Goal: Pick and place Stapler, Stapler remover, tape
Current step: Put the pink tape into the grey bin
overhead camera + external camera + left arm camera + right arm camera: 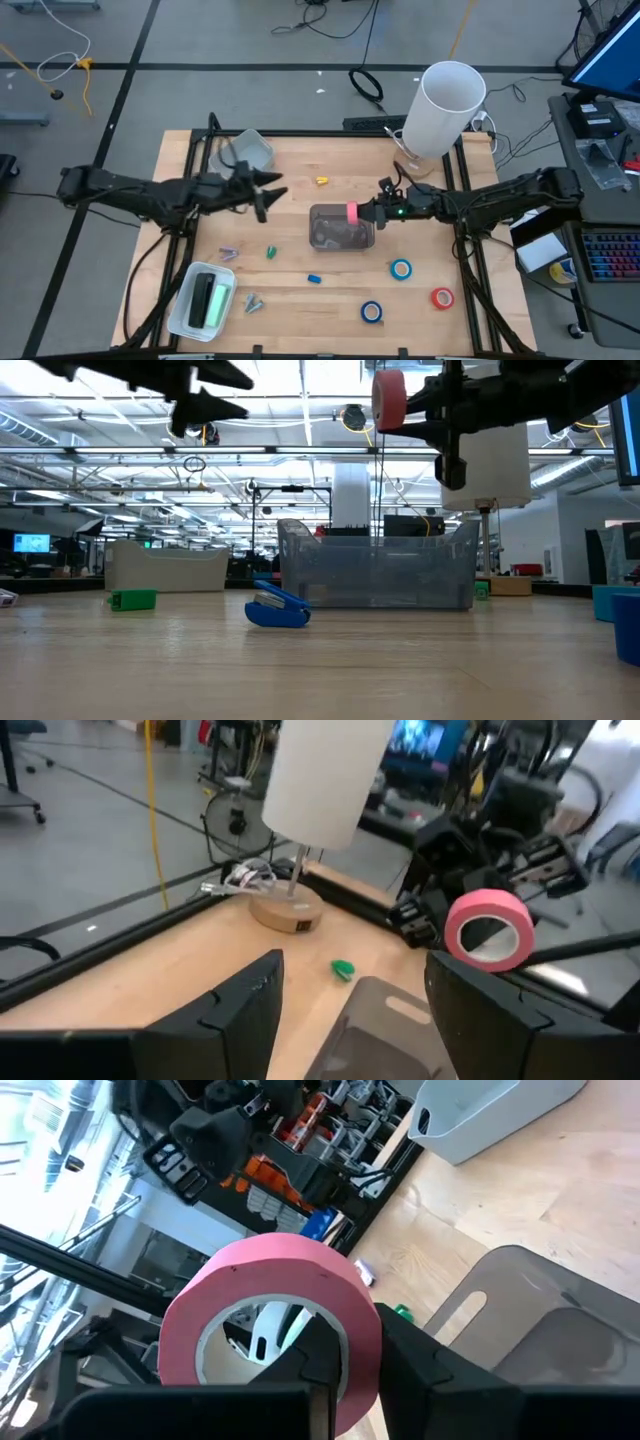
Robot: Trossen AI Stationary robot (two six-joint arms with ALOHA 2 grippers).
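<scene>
Pinkish red tape roll [270, 1315], open-centred, pinched upright in right jaws above the clear bin [341, 228]; left jaws spread

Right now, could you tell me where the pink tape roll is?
The pink tape roll is held in the right gripper, shut on it, above the right edge of the clear bin at mid-table in the high view.

A tape roll [352, 212] hangs above the bin [340, 228] at table centre — 3 rolls [401, 269] lie right-front.
</scene>
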